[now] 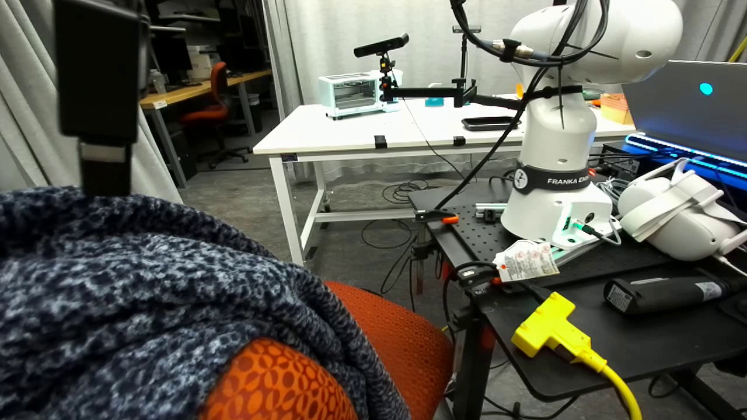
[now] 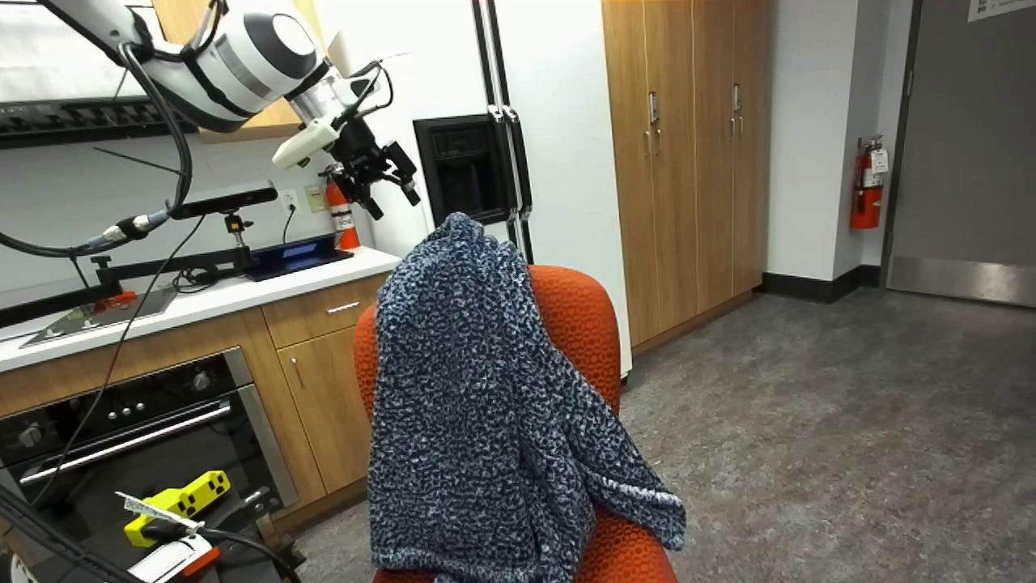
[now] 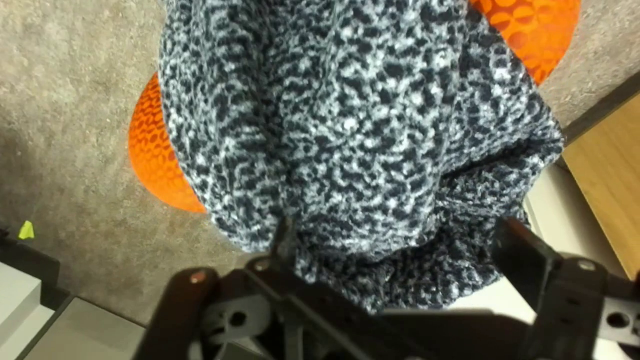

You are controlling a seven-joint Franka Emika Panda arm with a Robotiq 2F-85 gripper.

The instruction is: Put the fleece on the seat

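Jaws are standing wide apart in the wrist view, and the gripper [image 3: 400, 237] is pointing toward the fleece [image 3: 350, 125], which is bunching up in chunky speckled folds beyond the gap; bits of the orange chair [image 3: 160, 160] are peeking out on both sides of it.

In an exterior view the arm [image 2: 259, 61] is reaching in and the gripper is hovering just up and left of the fleece's peak, apart from it; the fleece itself is draping over the backrest [image 2: 583, 324] and down onto the seat cushion [image 2: 627, 559], with a white fridge [image 2: 566, 121] standing behind.

In an exterior view a black gripper finger [image 1: 99, 76] is overlapping the fleece's top edge; a VR headset [image 1: 677, 227] is sitting beside the Franka base [image 1: 537, 210], and a toaster oven [image 1: 353, 96] is resting on the white table [image 1: 327, 133] farther back.
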